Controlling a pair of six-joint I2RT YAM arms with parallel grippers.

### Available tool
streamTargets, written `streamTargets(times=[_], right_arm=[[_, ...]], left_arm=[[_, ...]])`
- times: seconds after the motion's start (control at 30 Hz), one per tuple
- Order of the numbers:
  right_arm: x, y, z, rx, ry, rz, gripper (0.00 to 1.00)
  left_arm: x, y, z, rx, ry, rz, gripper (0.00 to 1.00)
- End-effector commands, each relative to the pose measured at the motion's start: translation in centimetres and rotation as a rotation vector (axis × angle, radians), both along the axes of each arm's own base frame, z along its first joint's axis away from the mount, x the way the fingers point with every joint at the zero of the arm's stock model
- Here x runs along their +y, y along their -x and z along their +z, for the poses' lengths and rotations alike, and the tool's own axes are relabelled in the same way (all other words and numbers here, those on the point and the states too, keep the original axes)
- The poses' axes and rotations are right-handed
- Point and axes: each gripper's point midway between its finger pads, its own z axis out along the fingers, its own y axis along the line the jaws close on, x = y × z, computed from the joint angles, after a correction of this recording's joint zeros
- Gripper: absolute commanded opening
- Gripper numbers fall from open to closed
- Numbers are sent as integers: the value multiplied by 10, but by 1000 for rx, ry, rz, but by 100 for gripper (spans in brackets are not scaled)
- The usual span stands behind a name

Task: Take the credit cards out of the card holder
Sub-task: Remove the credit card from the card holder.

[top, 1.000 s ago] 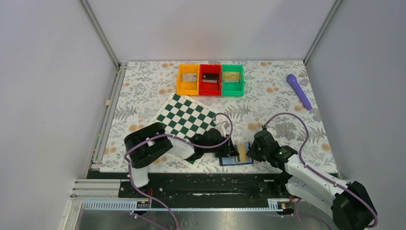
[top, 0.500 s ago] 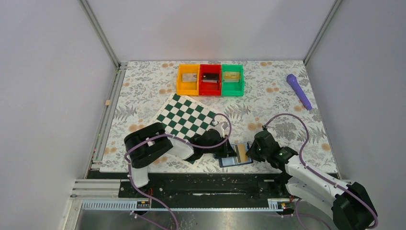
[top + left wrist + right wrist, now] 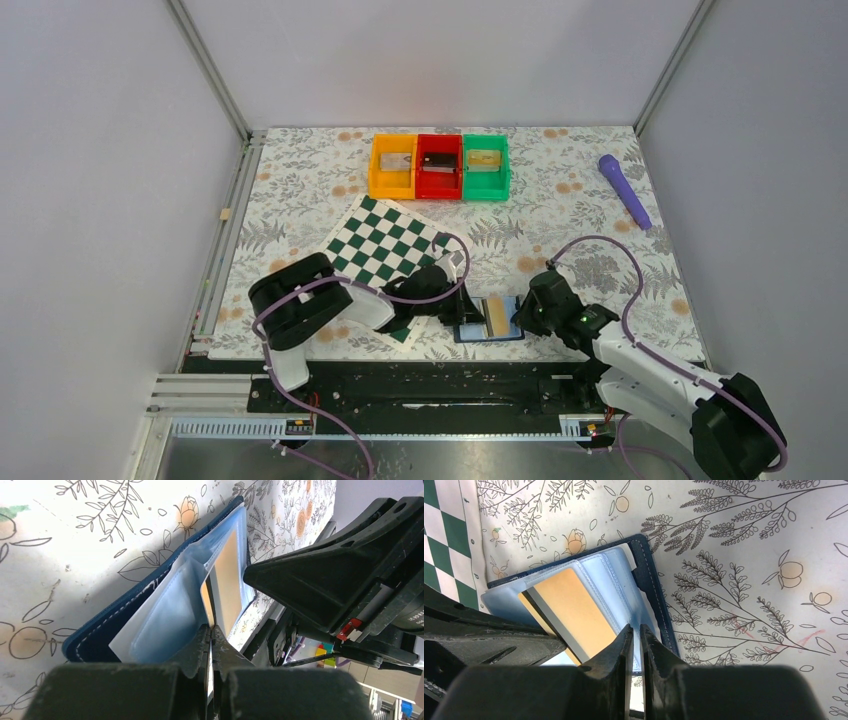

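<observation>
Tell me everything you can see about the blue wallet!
The wallet is small, dark blue with pale stitching, seemingly leather, lying open on the flowery cloth beside the chessboard. Cloudy plastic pockets fan up inside. A tan card with a dark stripe sticks partly out. The right jaws pinch a pocket's edge; the left jaws pinch the card.

Card holder (image 3: 490, 322) boxed in at the near edge of the desk (image 3: 560, 230), left fingers (image 3: 192, 652) pinched on a credit card (image 3: 574, 610) from its left, right fingers (image 3: 611, 655) clamped on the holder from its right, chessboard (image 3: 390, 245) just left, open desk beyond up to three bins (image 3: 440, 167).
</observation>
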Motion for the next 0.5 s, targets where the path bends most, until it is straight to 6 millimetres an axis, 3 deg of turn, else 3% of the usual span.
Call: streamTargets(times=[0.0, 0.47], right_arm=[[-22, 16, -22, 90, 116, -16, 17], [-26, 14, -24, 91, 135, -40, 16]], left_arm=[[4, 4, 11, -22, -6, -37, 0], [30, 0, 8, -37, -69, -18, 0]])
